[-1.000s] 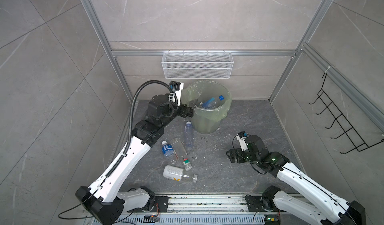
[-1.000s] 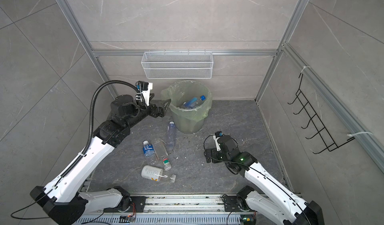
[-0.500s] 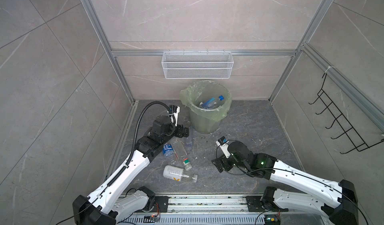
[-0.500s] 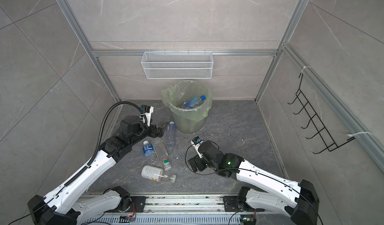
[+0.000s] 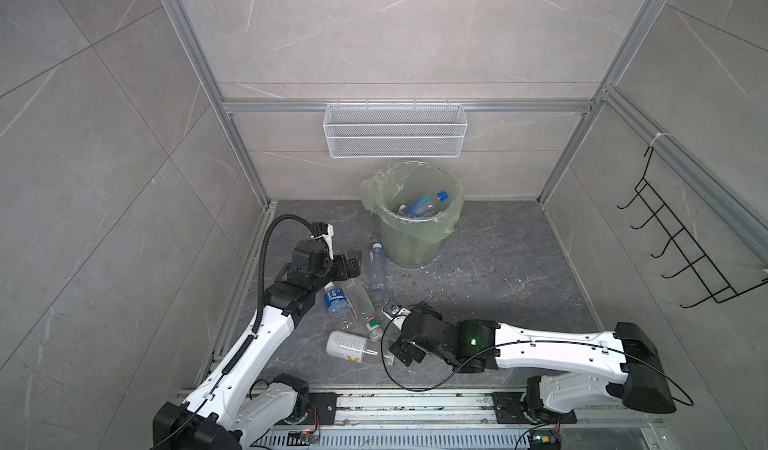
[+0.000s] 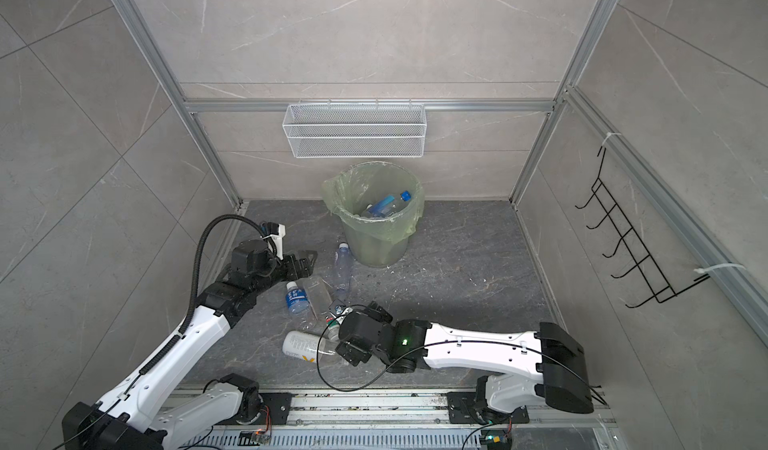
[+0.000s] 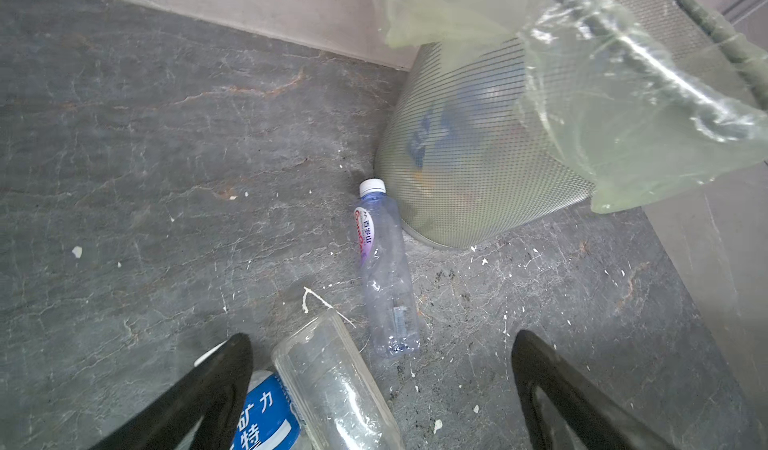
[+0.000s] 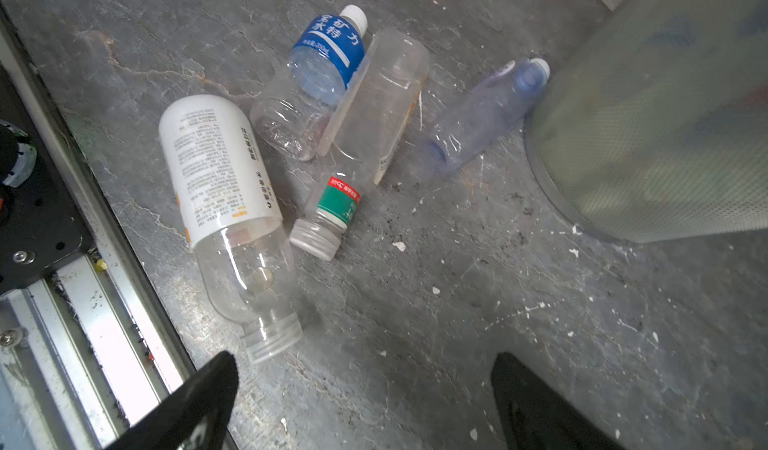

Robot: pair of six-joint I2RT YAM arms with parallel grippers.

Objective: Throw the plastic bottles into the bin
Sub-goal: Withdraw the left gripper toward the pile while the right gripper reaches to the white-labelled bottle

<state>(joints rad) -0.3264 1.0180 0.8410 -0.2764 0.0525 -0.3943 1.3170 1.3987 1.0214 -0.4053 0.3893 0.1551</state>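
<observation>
Four plastic bottles lie on the dark, veined stone floor [image 8: 498, 302], which is flecked with white chips. The right gripper [image 8: 365, 354] hangs low with its black jaws spread wide and nothing between them. Just ahead of it lies a fat, round-shouldered bottle with a white printed label [image 8: 216, 165], its threaded mouth pointing at one finger. Beyond that is a square-sided clear bottle [image 8: 374, 107] with a green-and-red neck band and a ribbed white cap. A blue-labelled bottle [image 8: 320, 65] lies alongside, touching it.

The left gripper [image 7: 382, 335] is also wide open and empty, hovering over the blue-labelled and square-sided bottles. A slim, pale violet bottle [image 7: 382, 269] lies ahead of its jaws, cap just beside the bin [image 5: 415, 235].

The bin is round, with a finely perforated grey-green wall. A crinkled translucent green bag [image 7: 623, 94] folds over its rim. Several bottles sit inside, with a blue-capped bottle [image 5: 424, 204] uppermost.

A second ago the left gripper was up at the bin's rim; it has since dropped to the floor bottles. The right gripper has swung in from farther right.
</observation>
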